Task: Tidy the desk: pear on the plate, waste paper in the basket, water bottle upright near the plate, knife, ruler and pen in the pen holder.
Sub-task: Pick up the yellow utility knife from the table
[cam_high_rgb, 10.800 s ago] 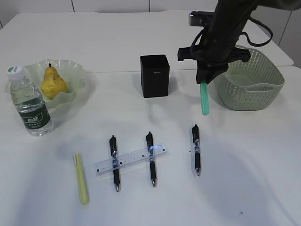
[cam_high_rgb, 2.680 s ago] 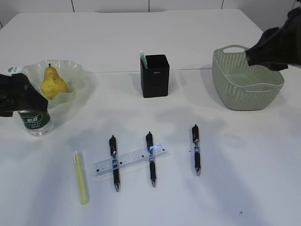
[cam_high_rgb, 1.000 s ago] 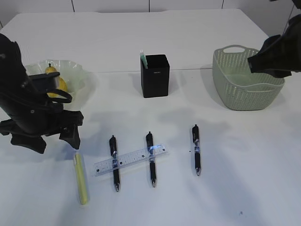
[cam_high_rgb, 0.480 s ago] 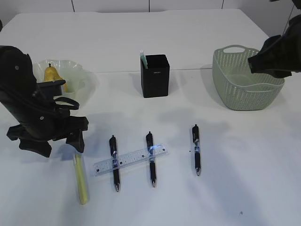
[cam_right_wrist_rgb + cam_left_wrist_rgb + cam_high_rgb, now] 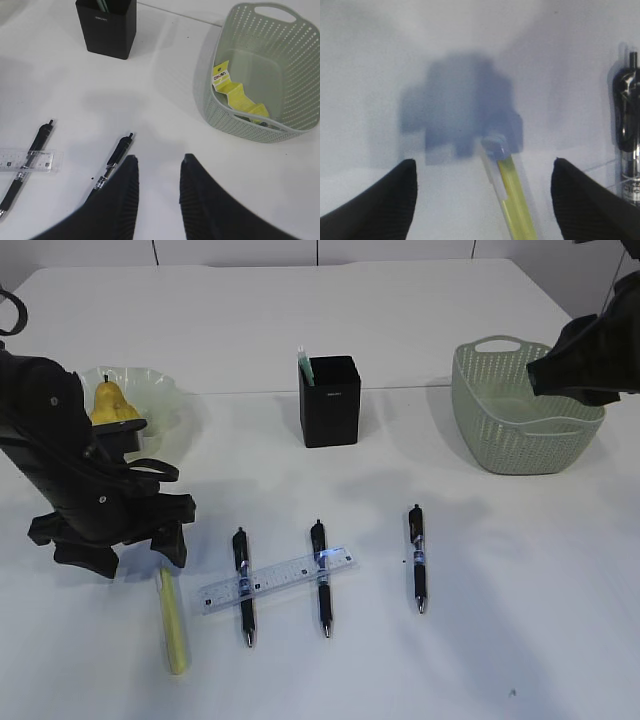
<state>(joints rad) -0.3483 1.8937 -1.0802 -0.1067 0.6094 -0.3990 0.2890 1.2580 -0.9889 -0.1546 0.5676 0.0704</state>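
Where left gripper (image 5: 482, 180) spreads, yellow knife (image 5: 512, 197) lies between.

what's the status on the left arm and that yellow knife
Left gripper open, empty, low over yellow knife's capped end. Knife flat on table, untouched. Right gripper empty, parked by basket. Nothing in the way.

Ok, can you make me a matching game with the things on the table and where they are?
Things:
1. pear
2. waste paper
3. ruler
4. yellow-green knife

Places:
A. lying across two black pens
B. in the basket
C. on the plate
D. on the table under the open left gripper

Pairs: 1-C, 2-B, 3-A, 4-D
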